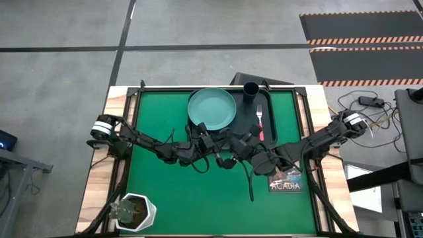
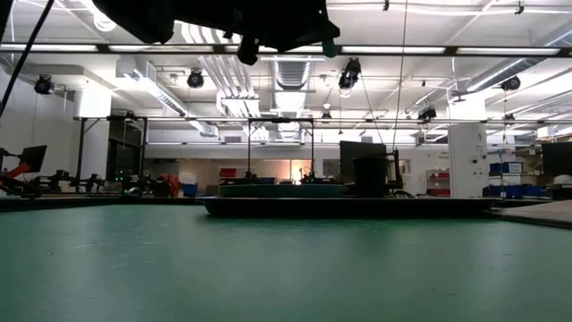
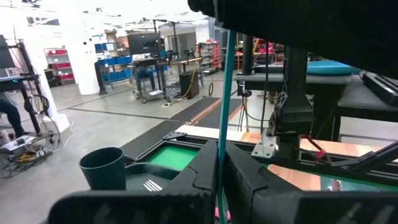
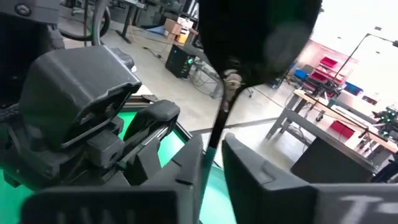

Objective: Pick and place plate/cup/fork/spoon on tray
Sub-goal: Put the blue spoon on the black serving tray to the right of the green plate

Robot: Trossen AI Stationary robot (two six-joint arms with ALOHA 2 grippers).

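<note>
Green table mat (image 1: 218, 198) under a ducted warehouse ceiling (image 2: 268, 76)

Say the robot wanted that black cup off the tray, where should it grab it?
Probably from straight above, pinching the rim wall of the cup. It stands upright with its mouth open at the tray's far corner. The plate crowds one side and the fork lies just in front, so the top looks the freest approach.

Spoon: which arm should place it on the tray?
Probably right: the left gripper and right gripper meet at the spoon, but the tray's bare strip by the fork lies rightward.
</note>
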